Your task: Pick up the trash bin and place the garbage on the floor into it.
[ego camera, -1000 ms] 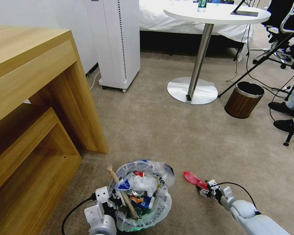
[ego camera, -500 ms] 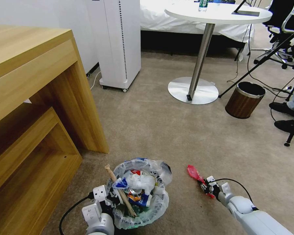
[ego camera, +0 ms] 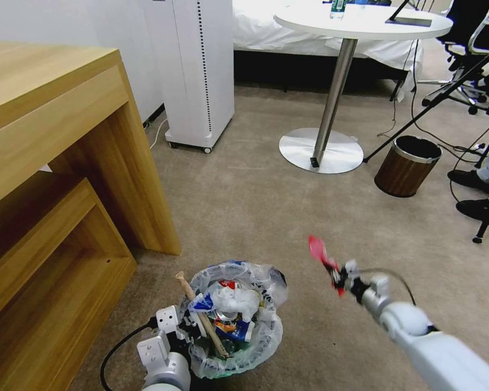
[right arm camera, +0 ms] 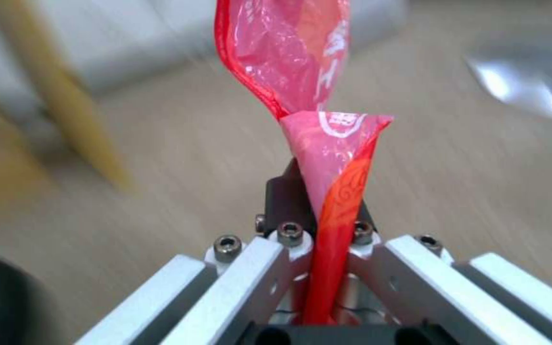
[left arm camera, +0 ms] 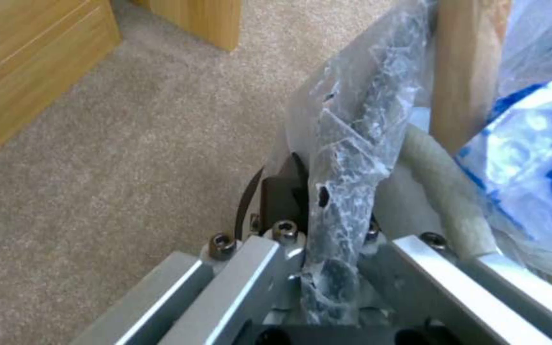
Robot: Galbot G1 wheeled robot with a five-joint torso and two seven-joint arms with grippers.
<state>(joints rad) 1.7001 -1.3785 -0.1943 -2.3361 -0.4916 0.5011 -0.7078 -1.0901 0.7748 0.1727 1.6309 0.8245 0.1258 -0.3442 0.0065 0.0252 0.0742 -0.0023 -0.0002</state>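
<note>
Head view high, facing floor; wrist views close, sharing carpet (ego camera: pixel 288 217).

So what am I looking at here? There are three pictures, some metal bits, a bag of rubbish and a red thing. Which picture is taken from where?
This is a two-armed robot tidying a carpeted room. The wide picture comes from a camera on its head, looking down at the floor. The other two come from cameras on its wrists, so each looks along one gripper. The left gripper, low near the wooden desk, pinches the rim of the trash bin, a small bin lined with a thin plastic bag. Inside lie a wooden stick, white tissue and a blue and white carton. In the left wrist picture the bag's edge runs between the jaws. The right gripper is shut on a red wrapper, held above the carpet, to the right of the bin. The brown bin by the round table is a separate one.
</note>
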